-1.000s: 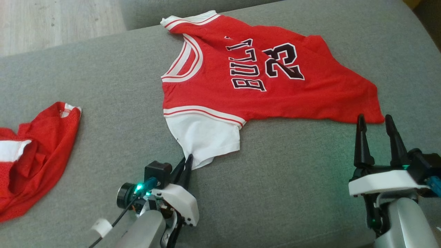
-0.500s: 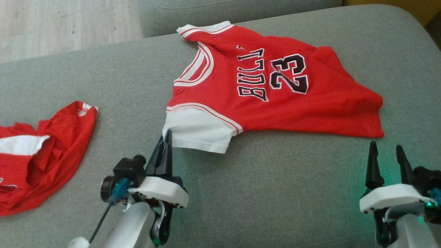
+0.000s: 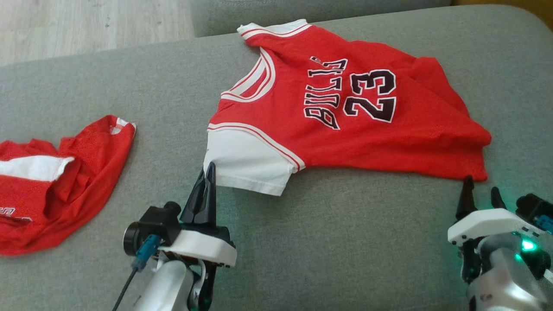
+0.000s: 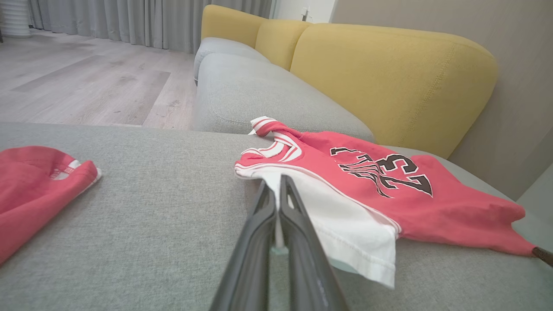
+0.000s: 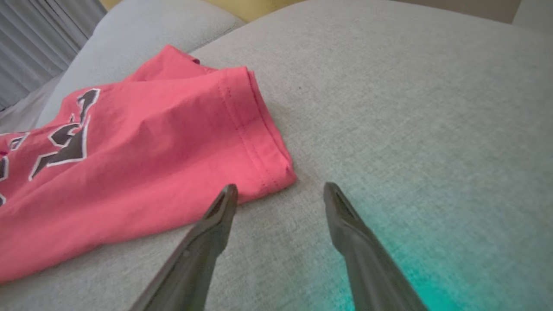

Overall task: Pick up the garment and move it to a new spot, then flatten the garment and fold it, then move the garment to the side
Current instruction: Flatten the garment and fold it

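Red cloth jersey [image 3: 389, 142], white-sleeved, no. 23, lies spread centre-right on grey fabric sofa cushion [image 3: 345, 242]. L gripper [image 3: 210, 168] closed, apparently pinching white sleeve corner, prob. to pull it flat; R gripper [image 3: 481, 185] open, tips just short of red hem corner, likely set for a matching grip. Crumpled red-and-white garment [image 3: 65, 185] lies well apart at L. Count: 2 garments, 2 grippers.

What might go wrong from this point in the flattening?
The left hand is shut right at the white sleeve corner; any hold there is thin and may slip under tension. The right hand is open just short of the jersey hem corner; closing now may catch little or pinch the cushion.
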{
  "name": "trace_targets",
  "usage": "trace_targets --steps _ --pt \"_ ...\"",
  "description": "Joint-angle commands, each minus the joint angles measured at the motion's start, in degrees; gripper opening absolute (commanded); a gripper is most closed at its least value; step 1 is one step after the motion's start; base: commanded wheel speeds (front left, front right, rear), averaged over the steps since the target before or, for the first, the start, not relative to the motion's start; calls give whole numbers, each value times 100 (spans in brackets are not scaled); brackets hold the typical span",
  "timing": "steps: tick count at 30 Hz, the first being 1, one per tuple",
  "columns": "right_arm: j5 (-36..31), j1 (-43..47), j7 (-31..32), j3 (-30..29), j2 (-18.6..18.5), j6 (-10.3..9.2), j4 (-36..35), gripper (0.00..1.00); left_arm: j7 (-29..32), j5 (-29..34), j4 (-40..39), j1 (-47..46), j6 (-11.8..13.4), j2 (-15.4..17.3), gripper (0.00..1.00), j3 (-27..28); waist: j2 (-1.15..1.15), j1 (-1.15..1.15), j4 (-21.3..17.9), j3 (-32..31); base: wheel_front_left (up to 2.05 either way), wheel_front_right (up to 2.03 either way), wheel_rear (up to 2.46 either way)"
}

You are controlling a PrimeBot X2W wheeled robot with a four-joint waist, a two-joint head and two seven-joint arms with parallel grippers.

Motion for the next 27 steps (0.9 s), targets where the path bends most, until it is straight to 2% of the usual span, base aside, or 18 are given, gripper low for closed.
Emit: trace_targets --steps 1,9,19,20,21,22,23,27 --pt "-109 -222 -89 66 -30 39 -14 100 -70 53 -192 -92 -23 35 0 201 0 0 17 16 0 0 0" --pt "-712 -641 -116 -421 -30 39 538 100 -70 146 -278 -58 -106 10 0 267 0 0 67 114 0 0 0" --pt "-936 -773 -117 -392 -30 39 754 100 -71 203 -261 -63 -179 -11 0 329 0 0 108 170 0 0 0" --pt "-970 -774 -117 -358 -30 39 730 83 -71 206 -256 -73 -184 -12 0 339 0 0 111 171 0 0 0" --pt "-982 -773 -117 -343 -30 39 712 47 -71 208 -252 -82 -187 -14 0 351 0 0 113 168 0 0 0" --pt "-985 -773 -118 -330 -30 39 703 18 -71 208 -251 -89 -188 -15 0 365 0 0 113 163 0 0 0" --pt "-990 -775 -118 -315 -30 39 681 0 -71 209 -251 -92 -187 -16 0 381 0 0 112 157 0 0 0" --pt "-1103 -729 -118 -268 -30 39 441 0 -71 204 -258 -76 -187 -21 0 467 0 0 99 91 0 0 0"
